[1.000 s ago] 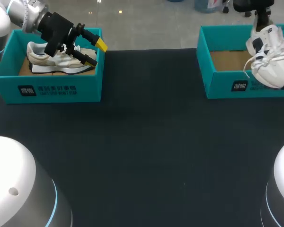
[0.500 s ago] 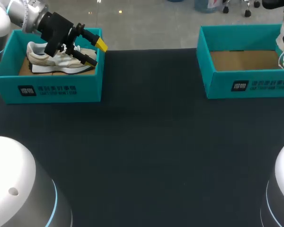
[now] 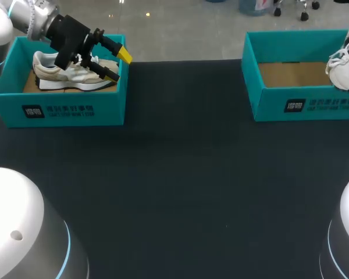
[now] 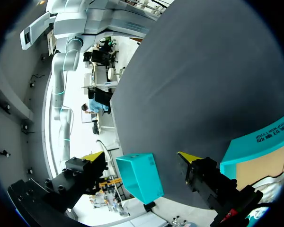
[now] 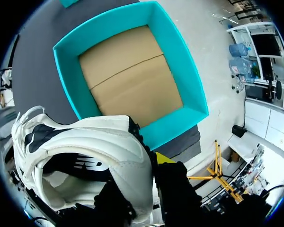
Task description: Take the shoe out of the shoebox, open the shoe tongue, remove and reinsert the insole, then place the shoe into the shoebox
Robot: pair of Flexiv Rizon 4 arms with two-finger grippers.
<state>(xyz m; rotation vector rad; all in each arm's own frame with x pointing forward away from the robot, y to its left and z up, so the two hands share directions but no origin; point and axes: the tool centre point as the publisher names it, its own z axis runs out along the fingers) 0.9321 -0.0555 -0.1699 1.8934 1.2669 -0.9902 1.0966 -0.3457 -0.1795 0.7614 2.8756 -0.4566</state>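
Compare with the frames from a second back: find the white shoe (image 3: 343, 72) carried from above the right-hand half of the right shoebox (image 3: 302, 104), out past that box's right wall, then brought back a little and lower, hanging now over that wall at the far right corner of the table (image 3: 180, 174). Treat the take-out step as done or nearly so; judge the tongue and insole work as not yet begun. Confirm the box floor bare in the right wrist view, brown card only. Check the right gripper (image 5: 156, 163): closed on the shoe at its heel collar, apparently with one finger inside the opening and one outside, only one yellow tip on show. Expect some swing at the toe, given a hold at one end only. Find no change at the left gripper (image 3: 117, 63): parked over the left shoebox (image 3: 58, 110) at the far left corner of the table, jaws wide apart, gripping nothing, poised just above the beige shoe (image 3: 70, 74) lying inside. Cannot tell whether a finger brushes that shoe.
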